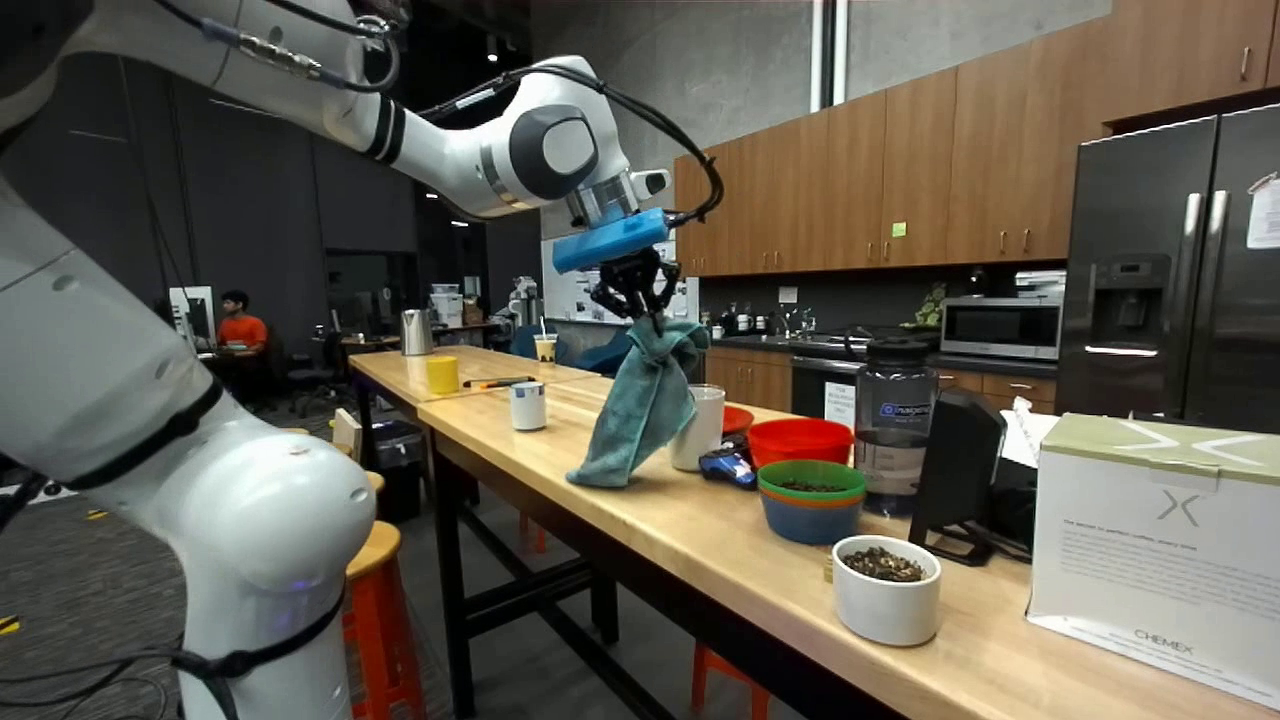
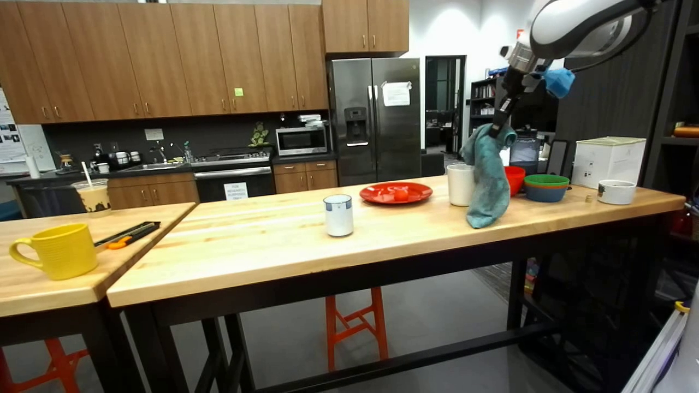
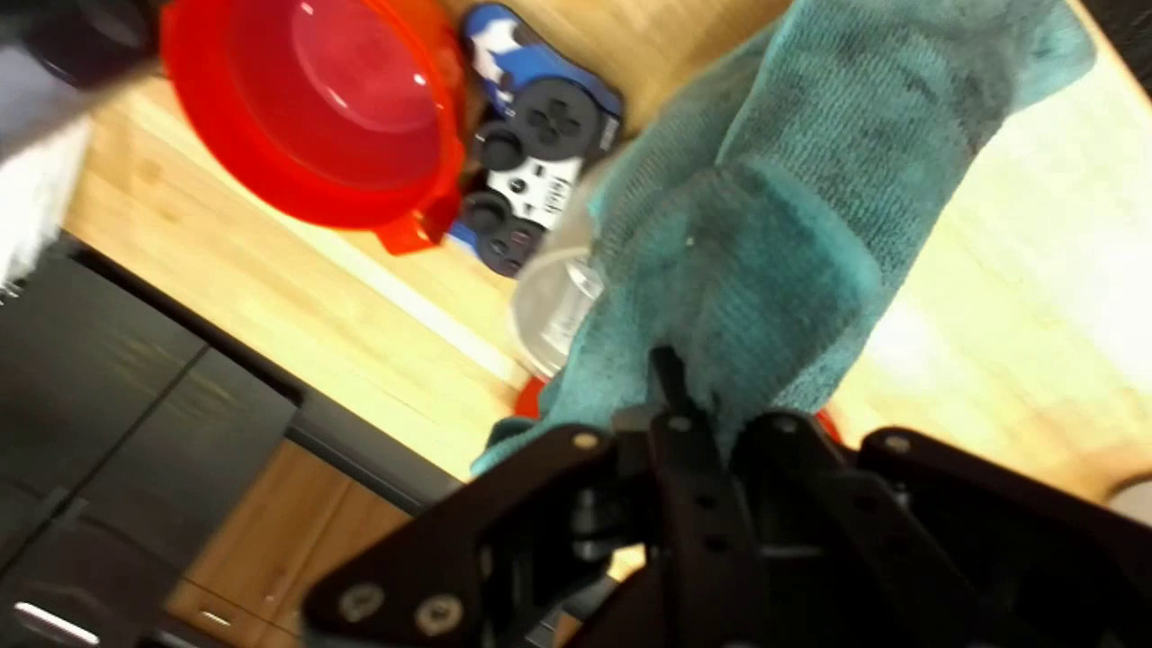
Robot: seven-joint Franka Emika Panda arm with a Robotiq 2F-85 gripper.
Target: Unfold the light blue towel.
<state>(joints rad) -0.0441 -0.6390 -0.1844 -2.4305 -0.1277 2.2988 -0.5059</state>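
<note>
In an exterior view, a white cup (image 2: 339, 218) is standing left of the light blue towel (image 2: 487, 180), which is hanging over the bench (image 2: 235, 234) near its front edge. The jaws are gripping its upper end; its long axis is running steeply, the lower end slanting down toward that edge. Rightward, a red bowl (image 2: 514, 181) is standing; beside it, the wrist view is showing a game controller (image 3: 540, 144), hidden in an exterior view.

"What's on the wooden table (image 2: 246, 234) below the gripper (image 1: 656, 321)?"

"Beneath and near it, a pale tumbler (image 1: 705, 427) and game controller (image 1: 728, 468); farther from it, a red plate (image 2: 377, 192) and white box (image 1: 1150, 560)."
</note>
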